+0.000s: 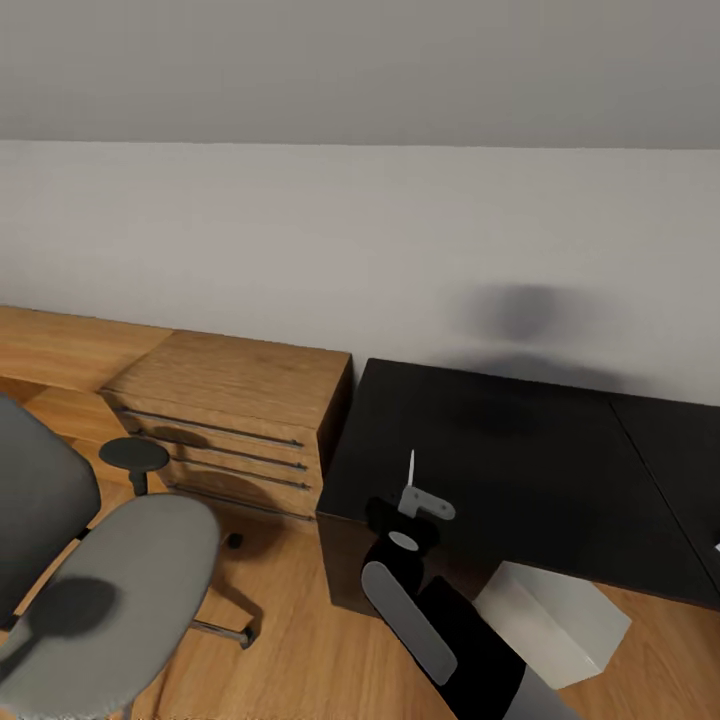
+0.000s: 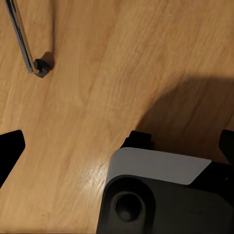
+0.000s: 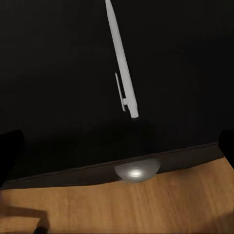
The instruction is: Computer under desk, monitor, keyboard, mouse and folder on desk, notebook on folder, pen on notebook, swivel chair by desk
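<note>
a grey swivel chair (image 1: 110, 570) is sitting at the far left of the head view on a wooden floor (image 1: 300, 650), its seat and backrest facing into the room and a round black armrest pad (image 1: 134, 454) showing beside it. just to its right, a wooden drawer unit (image 1: 235, 420) with three long dark handles is standing against a pale wall (image 1: 360, 240). touching the drawer unit's right side, a black desk (image 1: 520, 460) is stretching away to the right edge. a white pen (image 1: 411, 470) is standing nearly upright over the front left part of the desk, rising from the tip of the right gripper (image 1: 420, 500), whose dark arm is reaching up from the bottom of the picture. the fingers are appearing to pinch the pen's lower end, though the contact itself is hard to see. in the right wrist view the pen (image 3: 122, 63) is hanging against the black desktop (image 3: 58, 73), clip end nearest the camera, with the desk's front edge and floor beyond. a pale dome-shaped object is showing below the desk edge. in the left wrist view, the left gripper's dark fingers (image 2: 9, 146) are sitting wide apart at both edges, holding nothing, above the floor (image 2: 97, 73), a chair leg with its caster (image 2: 41, 66), and the robot's base (image 2: 156, 195).
</note>
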Robot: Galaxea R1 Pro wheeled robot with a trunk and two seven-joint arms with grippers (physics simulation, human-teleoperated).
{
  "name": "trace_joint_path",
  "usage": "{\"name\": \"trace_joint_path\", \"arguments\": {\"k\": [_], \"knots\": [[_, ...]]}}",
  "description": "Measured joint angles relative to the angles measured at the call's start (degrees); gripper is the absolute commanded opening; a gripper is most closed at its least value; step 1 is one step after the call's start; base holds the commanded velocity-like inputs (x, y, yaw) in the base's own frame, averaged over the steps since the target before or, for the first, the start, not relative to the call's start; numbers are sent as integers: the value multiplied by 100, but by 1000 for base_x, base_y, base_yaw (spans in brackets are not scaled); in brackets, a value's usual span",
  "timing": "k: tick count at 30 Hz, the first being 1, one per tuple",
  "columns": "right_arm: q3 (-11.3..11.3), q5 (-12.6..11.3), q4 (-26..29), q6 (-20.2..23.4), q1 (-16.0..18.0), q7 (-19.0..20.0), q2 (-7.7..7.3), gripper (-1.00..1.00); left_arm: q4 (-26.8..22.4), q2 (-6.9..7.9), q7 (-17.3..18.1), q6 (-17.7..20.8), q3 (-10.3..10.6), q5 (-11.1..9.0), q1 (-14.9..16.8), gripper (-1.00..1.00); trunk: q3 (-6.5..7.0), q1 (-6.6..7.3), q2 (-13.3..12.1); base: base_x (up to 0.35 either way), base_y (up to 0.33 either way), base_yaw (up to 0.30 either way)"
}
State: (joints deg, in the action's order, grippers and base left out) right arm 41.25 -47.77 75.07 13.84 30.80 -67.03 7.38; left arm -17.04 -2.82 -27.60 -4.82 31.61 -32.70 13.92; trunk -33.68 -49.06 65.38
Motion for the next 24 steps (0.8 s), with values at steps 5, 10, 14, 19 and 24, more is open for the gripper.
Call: {"name": "trace_joint_path", "arguments": {"k": [5, 10, 14, 19, 24], "knots": [[184, 61, -10, -2, -1, 5, -5, 100, 11, -4, 0, -2, 1, 0, 0, 100, -5, 0, 0, 0, 0, 46], [284, 304, -19, -3, -1, 80, -11, 100, 14, -8, 0, -4, 6, 0, 1, 100, -7, 0, 0, 0, 0, 15], [311, 819, -129, 11, 7, 446, -3, 100, 15, -12, 0, -4, 9, 4, 1, 100, -7, 0, 0, 0, 0, 5], [275, 1256, -642, 50, 151, 1090, 6, 100, 16, -17, 1, -5, 9, 6, 1, 100, -7, 0, 0, 0, 0, 1], [58, 1433, -1758, 138, 970, 1964, 16, 100, 16, -18, 1, -6, 10, 8, 0, 100, -7, 0, 0, 0, 0, 0]]}}
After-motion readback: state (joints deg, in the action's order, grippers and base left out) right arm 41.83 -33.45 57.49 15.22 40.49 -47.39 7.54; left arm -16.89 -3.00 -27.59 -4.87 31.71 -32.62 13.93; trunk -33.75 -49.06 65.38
